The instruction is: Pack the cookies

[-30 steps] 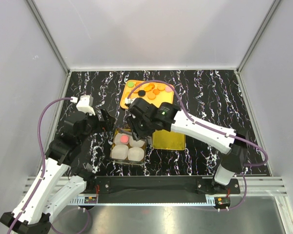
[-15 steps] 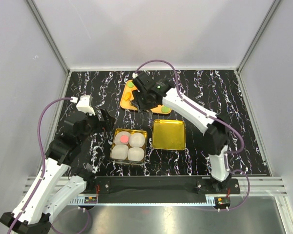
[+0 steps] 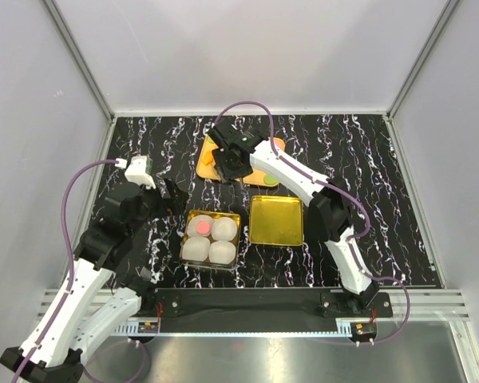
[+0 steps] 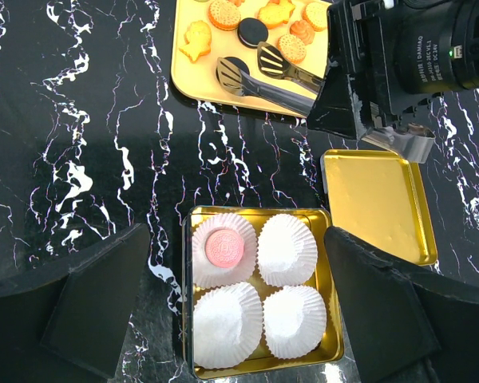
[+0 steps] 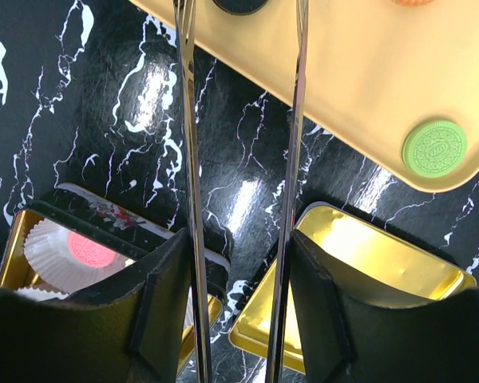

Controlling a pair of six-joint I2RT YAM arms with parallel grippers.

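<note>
The chief risk is a poor pinch. The tongs (image 5: 190, 159) are long and springy, so a small slip in the right gripper (image 5: 241, 315) would swing their tips wide. A flat cookie pressed at its edge could then skid over the smooth tray (image 5: 367, 72) or knock its neighbours, and a loose hold could drop it on the way to the tin (image 4: 255, 212). The right gripper's fingers are closed on the tongs, one metal arm against each finger; the arms stand apart with nothing caught between them. Far ahead of those fingers, by the tong tips, a black cookie (image 4: 251, 32) lies among the other cookies (image 4: 291, 46) on the tray, and a green cookie (image 5: 435, 148) sits ahead and to the right. Below and behind the fingers lie the tin and its lid (image 5: 359, 255). The left gripper (image 3: 173, 197) is spread wide and holds nothing. Beneath it, between its fingers, are the tin's four paper cups (image 4: 287, 249), one holding a pink cookie (image 4: 223, 246).
</note>
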